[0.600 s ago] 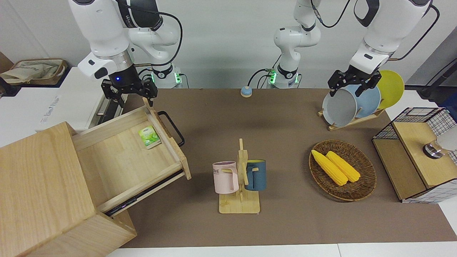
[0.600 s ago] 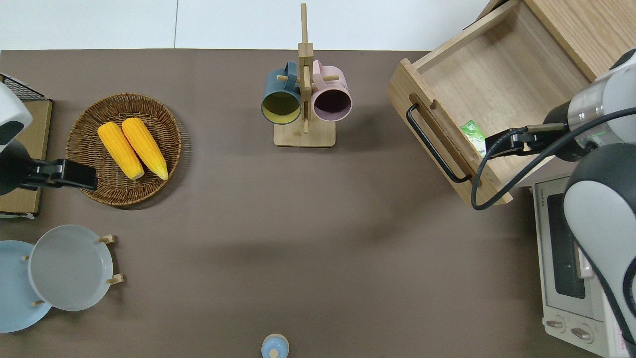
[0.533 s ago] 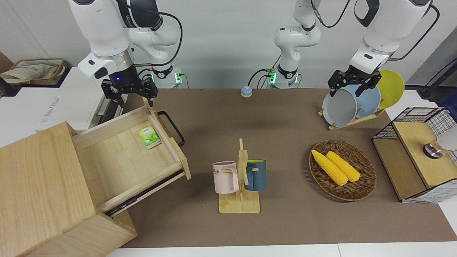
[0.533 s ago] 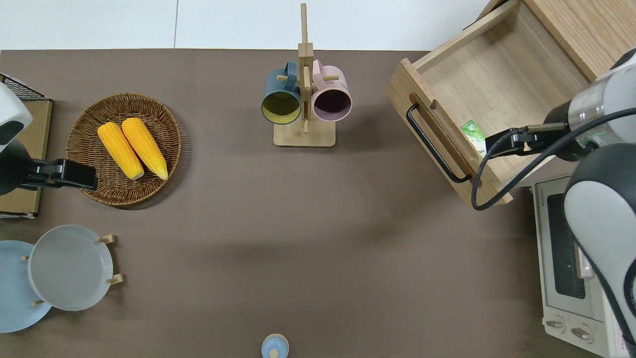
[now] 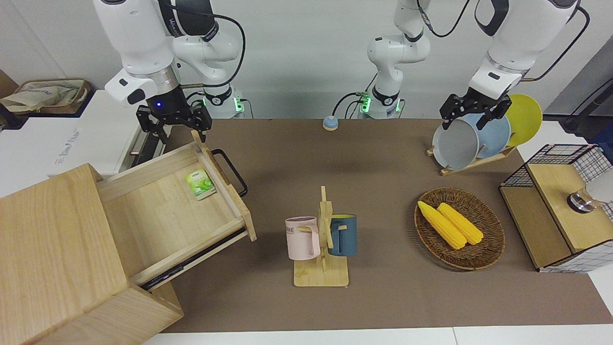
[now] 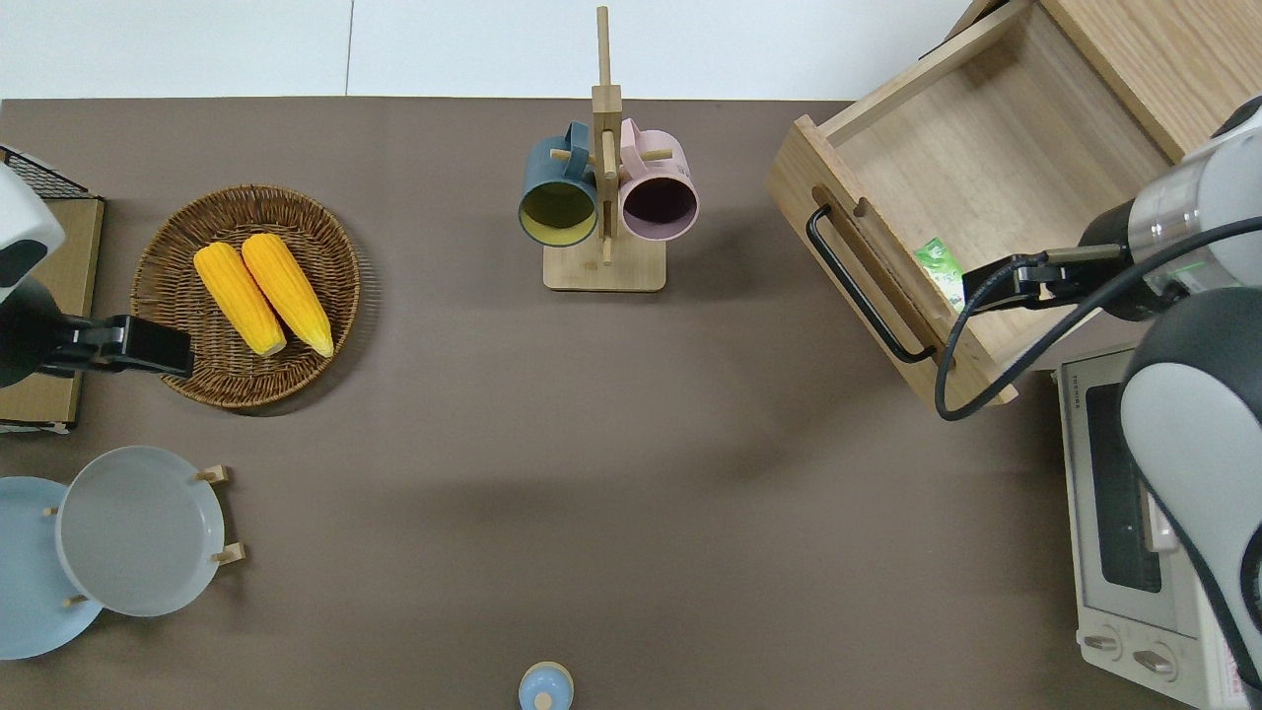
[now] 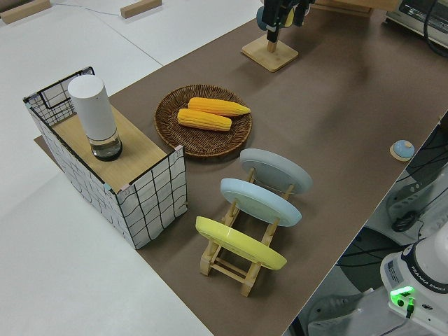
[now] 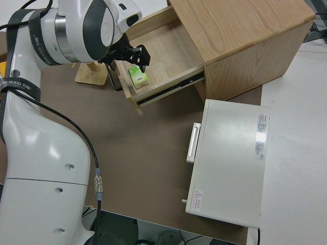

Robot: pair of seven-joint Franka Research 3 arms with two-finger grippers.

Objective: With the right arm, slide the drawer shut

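The pale-wood drawer (image 5: 163, 213) stands pulled far out of the large wooden box (image 5: 52, 239) at the right arm's end of the table. Its black loop handle (image 5: 233, 173) faces the table's middle. A green packet (image 5: 200, 183) lies inside, near the front panel. My right gripper (image 5: 178, 132) hangs open over the drawer's corner nearest the robots (image 6: 986, 325) and holds nothing. The right side view shows the right gripper (image 8: 127, 60) just above the packet (image 8: 137, 76) and the drawer front. The left arm is parked, its gripper (image 5: 471, 120) open.
A white oven (image 6: 1134, 513) sits next to the drawer, nearer the robots. A mug rack (image 5: 322, 239) with two mugs stands mid-table. A basket of corn (image 5: 459, 227), a plate rack (image 5: 471, 141) and a wire crate (image 5: 560, 206) lie toward the left arm's end.
The right gripper has stayed still over the drawer's corner. The drawer has not moved, and the left arm has stayed still.
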